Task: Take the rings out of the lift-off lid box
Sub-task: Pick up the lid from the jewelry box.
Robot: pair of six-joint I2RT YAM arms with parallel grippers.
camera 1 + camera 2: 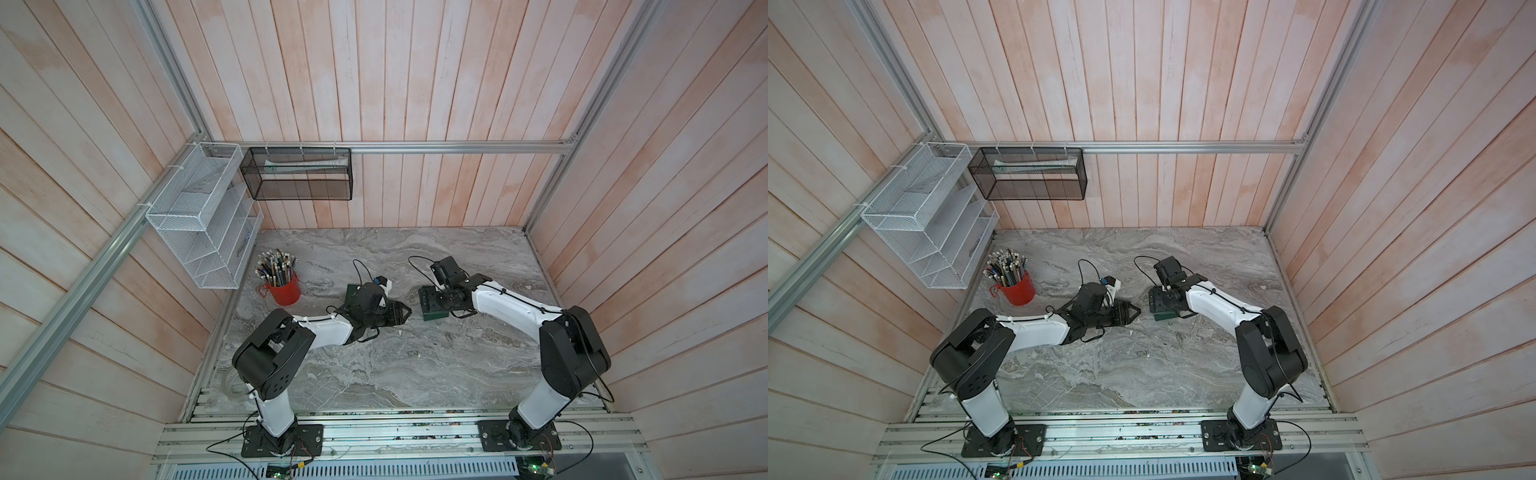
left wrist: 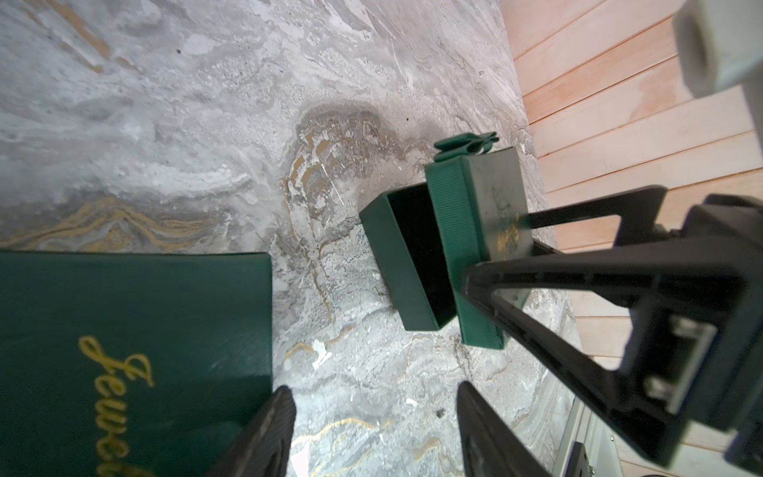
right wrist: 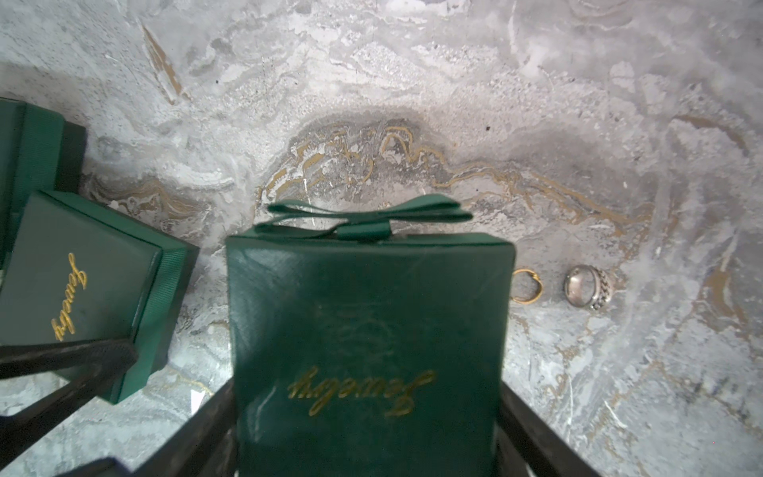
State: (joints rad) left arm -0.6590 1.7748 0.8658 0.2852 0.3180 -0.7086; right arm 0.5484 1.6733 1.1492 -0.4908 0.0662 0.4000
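Right claw (image 3: pixel 367 388) is clamped on the green lid (image 3: pixel 367 314), a finger (image 3: pixel 206 433) on each side edge. The lid has ribbed sides, a flat green bow (image 3: pixel 363 221) and the gold script "Jewelry". Left claw (image 2: pixel 375 392) stands apart, holding nothing, low over the grey marbled table (image 2: pixel 165 124). At the table's far left a red cup (image 1: pixel 284 289) is crammed with pens. The open box base (image 2: pixel 413 264), dark green, sits just beside the held lid, only dark lining showing inside. A second green box (image 3: pixel 82 289), closed, also reads "Jewelry" in gold and lies by the left claw. Two rings (image 3: pixel 586 287) lie on the table outside the box, just beside the held lid: the broader one silver with a chain-like edge, and next to it a thin gold hoop (image 3: pixel 525 271), partly hidden behind the lid.
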